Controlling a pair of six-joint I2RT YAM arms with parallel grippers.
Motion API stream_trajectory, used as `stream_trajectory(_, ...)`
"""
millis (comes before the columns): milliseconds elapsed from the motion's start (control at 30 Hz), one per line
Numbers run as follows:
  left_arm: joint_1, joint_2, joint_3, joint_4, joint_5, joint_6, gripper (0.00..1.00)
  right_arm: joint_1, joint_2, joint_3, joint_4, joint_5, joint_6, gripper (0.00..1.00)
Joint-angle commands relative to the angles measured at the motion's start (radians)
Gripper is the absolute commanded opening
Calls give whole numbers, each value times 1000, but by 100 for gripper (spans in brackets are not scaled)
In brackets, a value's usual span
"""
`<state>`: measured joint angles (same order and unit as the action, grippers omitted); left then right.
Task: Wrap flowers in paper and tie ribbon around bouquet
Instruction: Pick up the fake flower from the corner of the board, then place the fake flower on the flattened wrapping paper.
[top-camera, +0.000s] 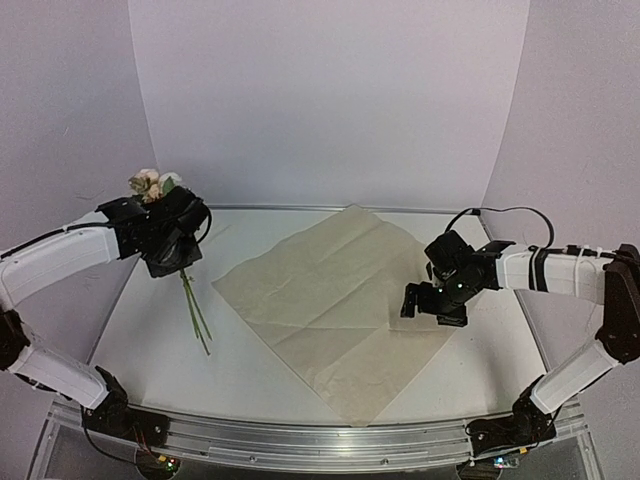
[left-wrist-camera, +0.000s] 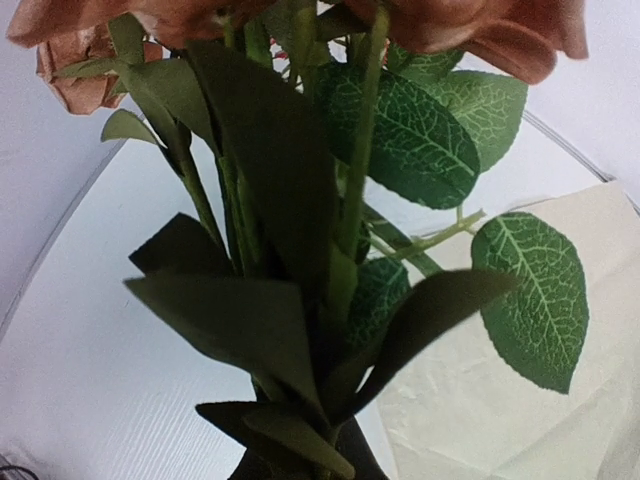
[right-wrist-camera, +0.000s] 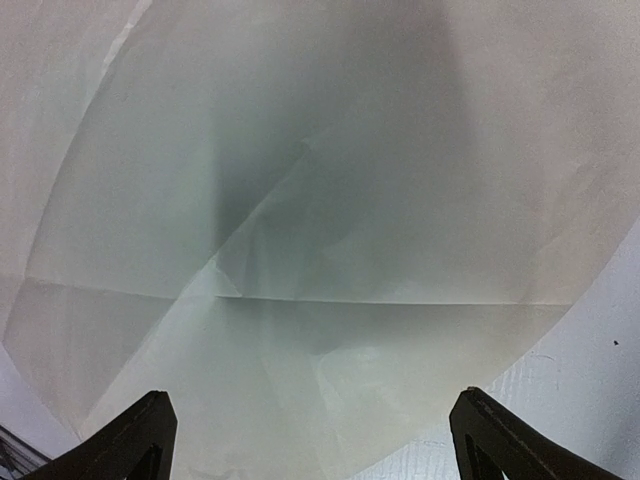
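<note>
The flowers (top-camera: 152, 184) hang upright at the left of the table, with my left gripper (top-camera: 172, 250) shut on their stems. The thin green stems (top-camera: 196, 318) trail down to the table surface. In the left wrist view the leaves and stems of the flowers (left-wrist-camera: 300, 200) fill the frame and hide my fingers; rust-brown rose heads show along the top. The paper (top-camera: 335, 300) lies flat and creased in the middle of the table. My right gripper (top-camera: 435, 300) hovers open over the paper's right edge, and the paper (right-wrist-camera: 300, 250) is seen between its fingertips (right-wrist-camera: 142, 440). The ribbon is out of view.
White table (top-camera: 150, 340) with curved pale walls behind. The paper's left corner (left-wrist-camera: 500, 420) lies just right of the held flowers. A strip of bare table (right-wrist-camera: 600, 380) shows beside the paper near my right fingers. A metal rail (top-camera: 320, 435) runs along the near edge.
</note>
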<state>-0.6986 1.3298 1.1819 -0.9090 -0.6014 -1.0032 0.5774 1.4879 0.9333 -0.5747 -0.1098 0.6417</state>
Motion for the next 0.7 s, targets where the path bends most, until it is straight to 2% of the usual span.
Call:
stream_trajectory(0,0,122,168,106,74,207,0,-28,29,73,-61,-21,6,98)
stream_trajectory(167,-6,224,243,239,231,298,0,-49,37,99,-88,-19,-4,98)
stream_trajectory(333,-29,356,357,292,271,351,0,-63,38,121,-117,-28,-17,98)
stream_trajectory(433,-35,412,381,310,335,312,0,-65,45,135,-109,-110,-4,98)
stream_trajectory(600,-53,425,305,437,428,242,0,-40,51,164,26,-243,67,98)
stream_trajectory(667,-73,449,322,465,428,222,0,-28,54,181,80,-277,83,98)
